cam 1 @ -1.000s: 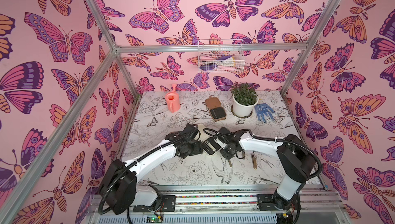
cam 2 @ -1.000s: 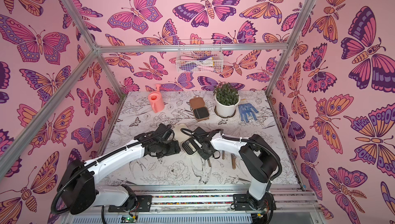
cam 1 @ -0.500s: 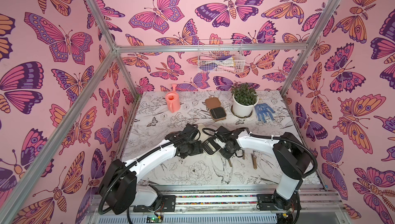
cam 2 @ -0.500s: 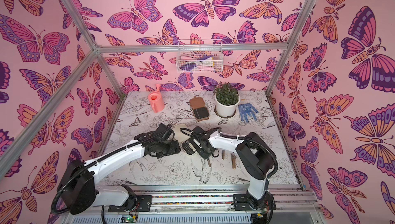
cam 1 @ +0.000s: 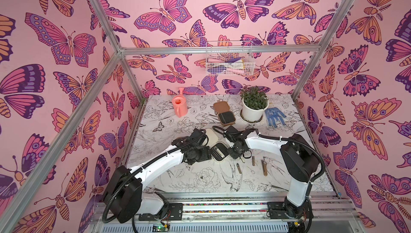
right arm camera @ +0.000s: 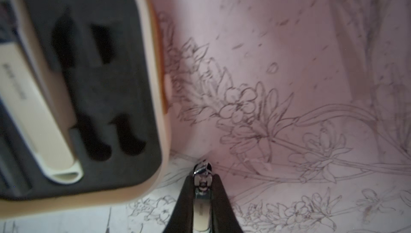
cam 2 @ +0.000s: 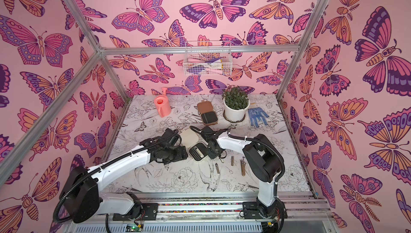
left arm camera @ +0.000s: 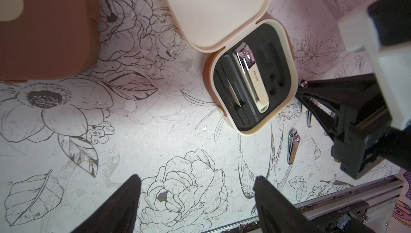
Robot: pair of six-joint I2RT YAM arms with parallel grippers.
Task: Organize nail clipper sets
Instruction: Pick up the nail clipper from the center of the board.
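Well, starting at the left, the pink watering can (cam 1: 179, 107) stands upright near the back of the table (cam 1: 200, 180). My left gripper (left arm camera: 198, 198) hovers over bare printed tabletop, fingers spread wide with nothing between them. Beside it, the left wrist view shows a closed tan-brown case (left arm camera: 44, 31). The left arm seems to cover it in both top views, so I cannot place it more exactly.

Next comes the cream case (cam 1: 212, 135), lying open mid-table between the two grippers, its lid folded flat toward the back. A cream-handled clipper (left arm camera: 251, 74) sits in its black foam, with dark cut-outs alongside. Behind it, a second tan case (cam 1: 220, 107) lies open near the back, just beside the potted plant (cam 1: 254, 105).

My right gripper (right arm camera: 202, 181) sits just beside the cream case's right edge, clenched on a small metal clipper (right arm camera: 201, 169) pinched between its fingers. That close view is blurred, and I cannot tell whether the clipper touches the table.

Further right, three loose metal tools (cam 1: 264, 167) lie apart from one another on the tabletop. At the back right, a blue dotted glove (cam 1: 274, 116) lies flat beside the plant's white pot.
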